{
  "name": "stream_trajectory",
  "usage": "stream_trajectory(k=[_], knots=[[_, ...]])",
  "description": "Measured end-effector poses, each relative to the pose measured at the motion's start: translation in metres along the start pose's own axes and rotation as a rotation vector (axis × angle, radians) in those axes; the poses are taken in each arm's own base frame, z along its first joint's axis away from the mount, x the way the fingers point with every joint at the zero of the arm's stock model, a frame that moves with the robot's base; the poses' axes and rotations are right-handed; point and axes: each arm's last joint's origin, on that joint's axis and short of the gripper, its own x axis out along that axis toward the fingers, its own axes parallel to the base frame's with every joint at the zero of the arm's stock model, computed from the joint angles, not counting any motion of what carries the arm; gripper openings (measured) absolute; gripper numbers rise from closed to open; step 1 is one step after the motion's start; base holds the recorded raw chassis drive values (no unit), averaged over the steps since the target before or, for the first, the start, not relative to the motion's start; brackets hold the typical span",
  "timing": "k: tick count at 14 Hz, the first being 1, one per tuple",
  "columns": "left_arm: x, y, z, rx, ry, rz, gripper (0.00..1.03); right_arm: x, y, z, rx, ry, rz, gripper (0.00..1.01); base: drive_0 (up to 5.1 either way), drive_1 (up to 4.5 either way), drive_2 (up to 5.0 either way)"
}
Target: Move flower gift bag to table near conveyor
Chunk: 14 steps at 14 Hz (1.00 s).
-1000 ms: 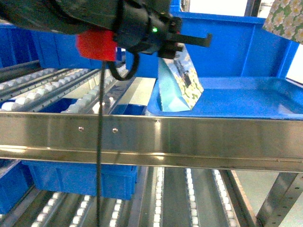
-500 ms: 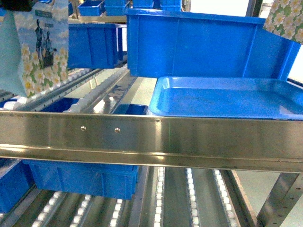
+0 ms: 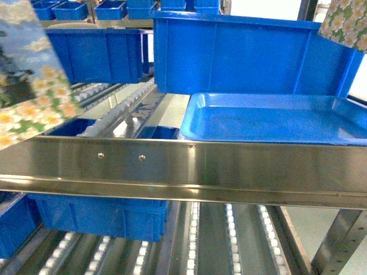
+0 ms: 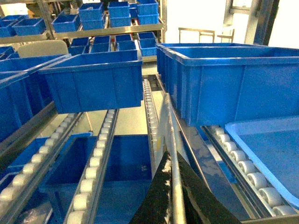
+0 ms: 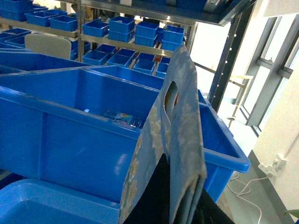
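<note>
A flower gift bag point(image 3: 28, 91) hangs at the far left of the head view, close to the camera and in front of the conveyor point(image 3: 183, 166). In the left wrist view I see this bag edge-on as a thin pale strip point(image 4: 169, 130), and my left gripper point(image 4: 172, 168) is shut on it, with black fingers point(image 4: 154, 200) on both sides. A second flowered bag point(image 3: 346, 23) shows at the top right corner. My right gripper point(image 5: 180, 186) is shut on that bag point(image 5: 180, 116), below its handle hole. The table is out of view.
A blue tray point(image 3: 275, 120) lies on the conveyor's upper lane, and a large blue bin point(image 3: 246, 57) stands behind it. More blue bins point(image 4: 96, 79) sit on the roller lanes point(image 4: 100, 154). Shelves of small bins point(image 5: 117, 28) stand farther back.
The left arm lifted the flower gift bag off the blue tray. It then carried the bag left and toward the camera, and the arm has left the head view. The right bag has not moved.
</note>
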Motion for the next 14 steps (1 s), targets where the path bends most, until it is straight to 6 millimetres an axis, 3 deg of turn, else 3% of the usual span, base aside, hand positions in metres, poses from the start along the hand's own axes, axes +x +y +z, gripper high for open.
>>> stream_trajectory(k=[3,10,14], knots=[[-0.026,0.013,0.011,0.007,-0.067,0.049,0.02,0.0,0.0,0.0,0.0,0.0,0.0,0.02,0.0,0.0,0.0],[-0.027,0.02,0.004,0.037,-0.013,0.096,0.02,0.0,0.0,-0.001,0.0,0.004,0.0,0.02,0.0,0.0,0.0],[-0.027,0.019,0.005,0.037,-0.021,0.09,0.02,0.0,0.0,0.0,0.0,0.002,-0.001,0.02,-3.5,-1.57,4.8]])
